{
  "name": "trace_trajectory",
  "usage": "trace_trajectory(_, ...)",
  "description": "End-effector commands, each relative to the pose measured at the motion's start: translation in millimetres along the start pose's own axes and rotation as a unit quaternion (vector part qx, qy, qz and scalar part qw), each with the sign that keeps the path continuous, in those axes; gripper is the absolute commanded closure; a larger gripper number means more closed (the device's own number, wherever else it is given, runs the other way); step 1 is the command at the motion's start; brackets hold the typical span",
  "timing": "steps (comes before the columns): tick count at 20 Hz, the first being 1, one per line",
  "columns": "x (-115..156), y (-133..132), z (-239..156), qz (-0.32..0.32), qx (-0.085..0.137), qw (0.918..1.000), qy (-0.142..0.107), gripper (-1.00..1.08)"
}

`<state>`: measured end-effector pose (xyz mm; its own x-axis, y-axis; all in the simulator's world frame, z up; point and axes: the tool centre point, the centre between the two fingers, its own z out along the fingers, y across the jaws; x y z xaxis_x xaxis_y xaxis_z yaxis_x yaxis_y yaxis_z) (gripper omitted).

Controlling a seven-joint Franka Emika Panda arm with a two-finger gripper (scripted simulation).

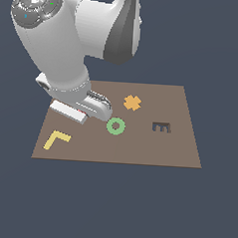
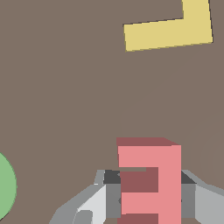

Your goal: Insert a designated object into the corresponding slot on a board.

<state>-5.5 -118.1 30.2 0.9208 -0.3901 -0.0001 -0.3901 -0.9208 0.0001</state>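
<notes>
Fingers (image 2: 109, 192) of the gripper (image 2: 148, 192) are clamped on the pink E block (image 2: 151, 175), one on each side of it, and this is clear in the wrist view: the grey pads press the block from both sides at its middle bars. The block is upright between them, with its darker recesses facing the camera. In the exterior view the block is almost hidden under the wrist, so only a small reddish edge can be seen there.

The gripper (image 1: 84, 110) is low over the brown board (image 1: 179, 149), near the edge at the exterior view's left. Whether the block touches the board or hangs just above it, I cannot tell.

Just beside the gripper lies the green ring (image 1: 115, 126), flat on the board; in the wrist view only a part of it (image 2: 6, 186) shows at the border of the picture. The yellow L (image 1: 56, 139) lies near the corner of the board, toward the exterior view's left, and it is also seen in the wrist view (image 2: 168, 28), apart from the block.

Beyond the ring is the orange cross shape (image 1: 132, 102). The dark E-shaped slot (image 1: 161, 127) is on the board toward the exterior view's right, well apart from the gripper and the block, with the ring between them. The board rests on a dark blue-grey surface (image 1: 110, 205).
</notes>
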Motion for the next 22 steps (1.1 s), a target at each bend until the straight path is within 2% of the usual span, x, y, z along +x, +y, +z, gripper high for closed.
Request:
trace_trajectory(1,-3.3,-2.8,-0.2,0.009,0.000,1.0000,0.000,1.08)
trace_trajectory(13,-34.3,-32.4,-1.8,0.102,0.000,0.9948,0.000,1.08)
trace_trajectory(18,-51.0,-54.5,-2.8,0.162,0.000,0.9868,0.000,1.08)
trace_trajectory(22,-63.9,-77.1,-3.7,0.217,0.000,0.9762,0.000,1.08)
